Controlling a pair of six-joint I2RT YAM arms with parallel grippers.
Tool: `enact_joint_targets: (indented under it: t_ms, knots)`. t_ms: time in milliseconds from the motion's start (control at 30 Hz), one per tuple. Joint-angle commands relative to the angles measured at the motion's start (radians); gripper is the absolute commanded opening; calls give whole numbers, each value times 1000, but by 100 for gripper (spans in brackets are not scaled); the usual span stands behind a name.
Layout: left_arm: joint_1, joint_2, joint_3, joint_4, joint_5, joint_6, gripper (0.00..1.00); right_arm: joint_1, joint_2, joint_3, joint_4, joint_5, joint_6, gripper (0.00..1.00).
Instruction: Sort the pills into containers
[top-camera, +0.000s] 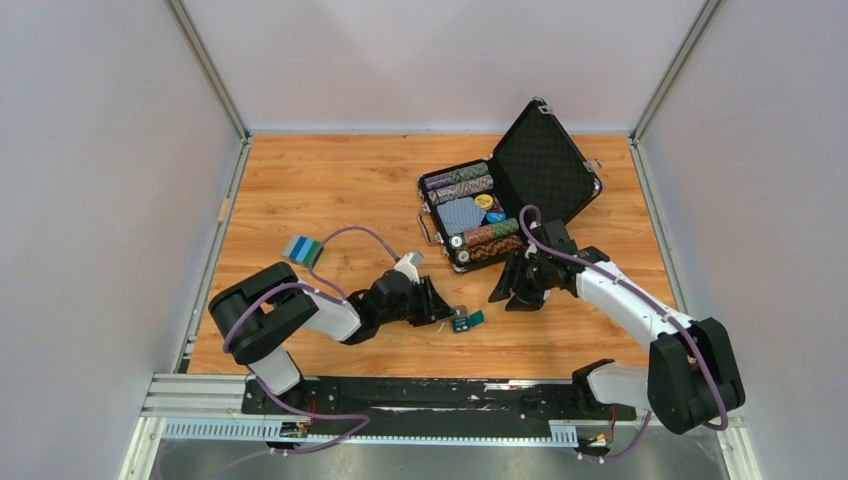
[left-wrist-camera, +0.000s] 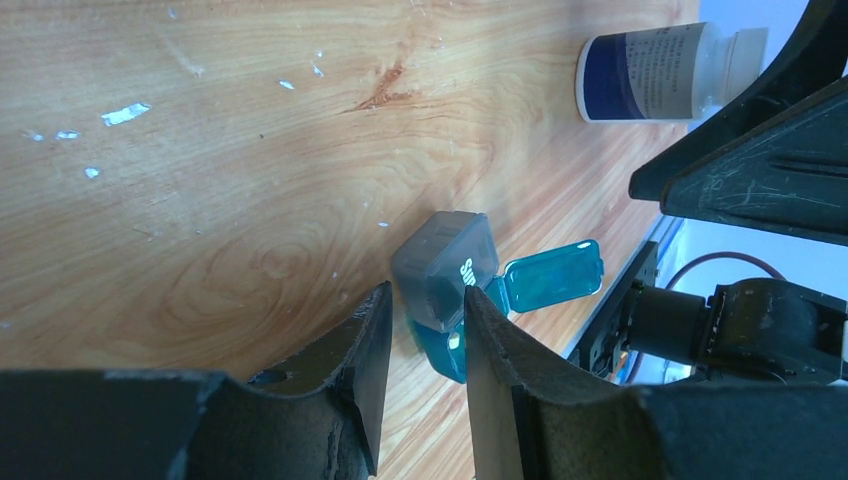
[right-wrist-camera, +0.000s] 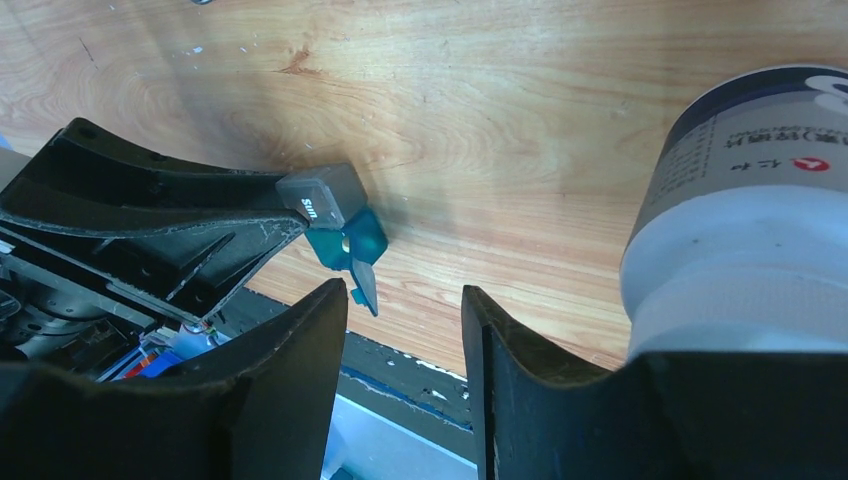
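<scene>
The tiny dark-teal box (left-wrist-camera: 445, 270), hinged lid swung open, is seen on the wooden table (top-camera: 330, 180) near its front edge, at the tips of the part-open left gripper (left-wrist-camera: 425, 300). The right gripper (right-wrist-camera: 405, 300) is held apart around nothing, with a white-capped bottle (right-wrist-camera: 740, 220) just beside it.

The top camera is looking down from above and behind the arm bases, taking in the whole table (top-camera: 330, 190) from afar. The left wrist camera is peering rightward, close along the wood, past the left gripper (left-wrist-camera: 425, 297). The right wrist camera is facing left and nearward, equally low. All three are sharing the teal box (top-camera: 466, 321); both wrist views are also catching the white bottle (left-wrist-camera: 650, 72).
</scene>
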Motion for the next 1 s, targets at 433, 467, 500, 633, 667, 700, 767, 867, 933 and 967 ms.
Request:
enact_joint_targets:
  t_ms: [433,467,500,633,667,700,767,867,933,967]
  knots:
    - [-21,30,51,-26,-46,-57,43,42,86,-30,84,-14,-11,47]
    - [-22,31,51,-26,-51,-58,42,44,89,-32,86,-15,-13,46]
    - [-23,31,51,-31,-53,-59,42,46,94,-32,87,-20,-18,46]
    - [-31,29,64,-90,-76,-58,42,69,97,-30,85,-9,-33,46]
    - [-32,29,70,-110,-84,-59,42,71,99,-31,84,-5,-34,46]
    - [-35,28,73,-122,-88,-58,42,72,100,-32,83,-2,-31,46]
    - [-40,25,81,-150,-99,-54,42,72,102,-32,84,6,-28,46]
    - [-46,17,97,-211,-122,-53,40,75,102,-32,83,11,-27,46]
    - [-49,10,105,-243,-126,-49,40,75,93,-32,83,17,-23,46]
    - [-49,8,105,-249,-126,-47,40,75,86,-31,82,19,-21,46]
